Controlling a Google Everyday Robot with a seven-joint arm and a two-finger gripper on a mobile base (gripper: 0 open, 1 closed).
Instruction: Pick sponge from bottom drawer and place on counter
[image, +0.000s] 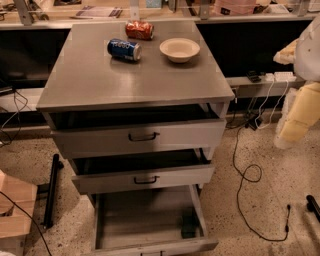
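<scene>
The sponge (188, 223) is a small dark block lying on the floor of the open bottom drawer (135, 220), against its right wall near the front lip. The counter (125, 75) is the grey metal top of the cabinet. My gripper is in view, open, white and cream at the right edge, well away from the drawer and the sponge.
On the counter lie a blue can (124, 49), a red can (139, 30) and a cream bowl (179, 49). The two upper drawers (142, 136) stand partly open. Cables (247, 175) trail on the floor to the right. A black bar (51, 190) lies to the left.
</scene>
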